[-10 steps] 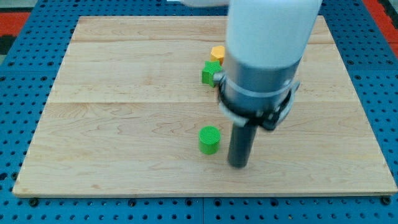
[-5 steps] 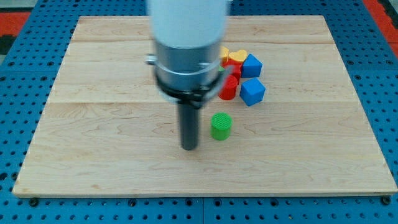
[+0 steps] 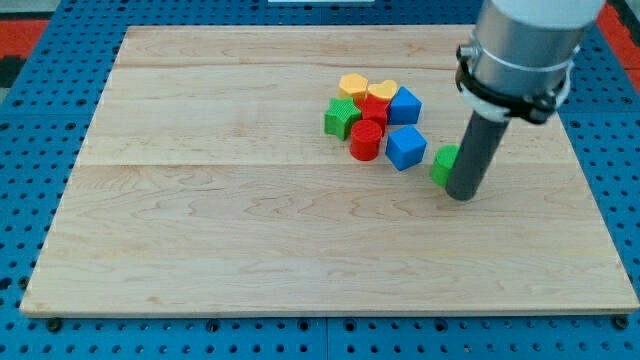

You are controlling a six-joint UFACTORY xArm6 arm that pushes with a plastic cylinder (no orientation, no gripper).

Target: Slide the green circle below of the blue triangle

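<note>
Rod hides part of the green circle [image 3: 443, 165]; my tip [image 3: 461, 196] touches its right side, gripperless.

Bright, even light; soft shadows; arm top perhaps slightly blurred.

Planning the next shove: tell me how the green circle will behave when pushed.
The green circle looks short and squat, so it probably slides flat rather than tipping. Its round side may let it slip off my tip, which sits at its right. The wooden board looks smooth, so likely little drag.
</note>
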